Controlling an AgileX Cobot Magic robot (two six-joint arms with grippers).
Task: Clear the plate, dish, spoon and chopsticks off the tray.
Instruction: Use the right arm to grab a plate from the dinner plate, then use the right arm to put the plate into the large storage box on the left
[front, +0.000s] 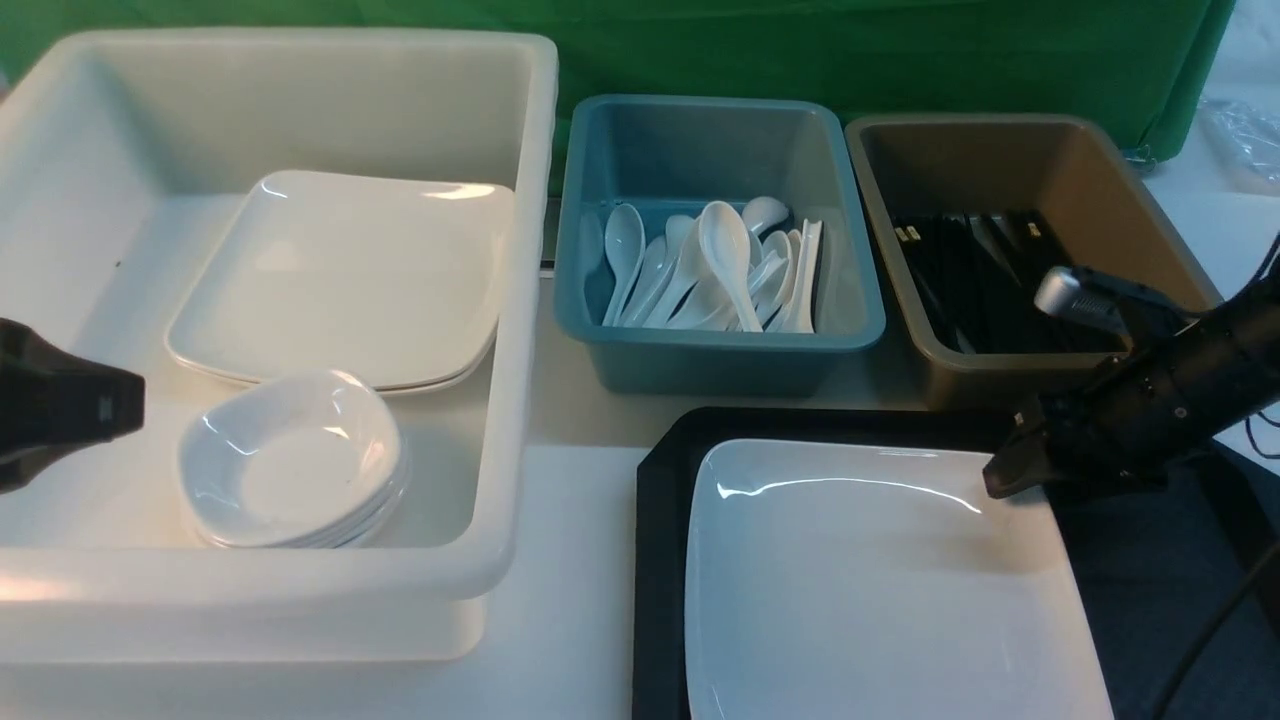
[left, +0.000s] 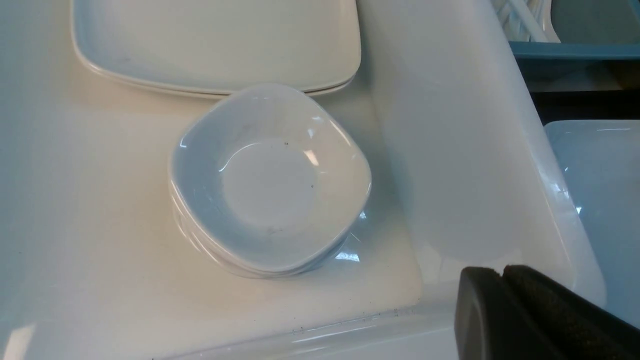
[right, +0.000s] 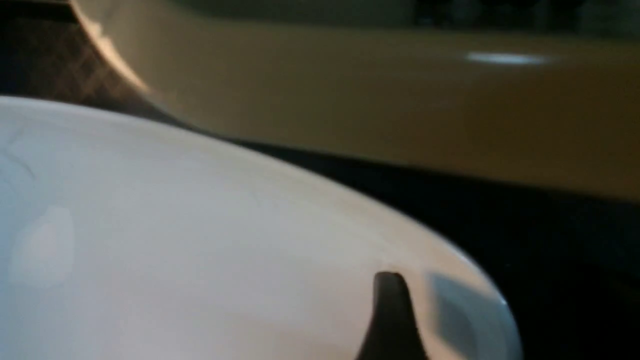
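At the left, the left end effector (left: 501, 274) is closed, its tips together, beside a stack of white dishes (front: 290, 465) in the white bin (front: 505, 400). Beyond the dishes lie stacked plates (front: 345, 280), their broad sides running left to right. Next, white spoons (front: 727, 250) lean in the blue bin (front: 720, 365), most with bowls up at the far end and handles slanting nearer.

Right of centre, the large plate (front: 880, 590) lies on the black tray (front: 660, 560), its sides running away from the camera; with its near end cut off, its long axis cannot be told for certain. The right end effector (front: 1005, 490) is open at its far right corner, below the brown bin (front: 1020, 385) of black chopsticks (front: 985, 285).

The right wrist view alone shows one finger (right: 392, 305) over the plate inside the rim; its mate is indistinguishable.
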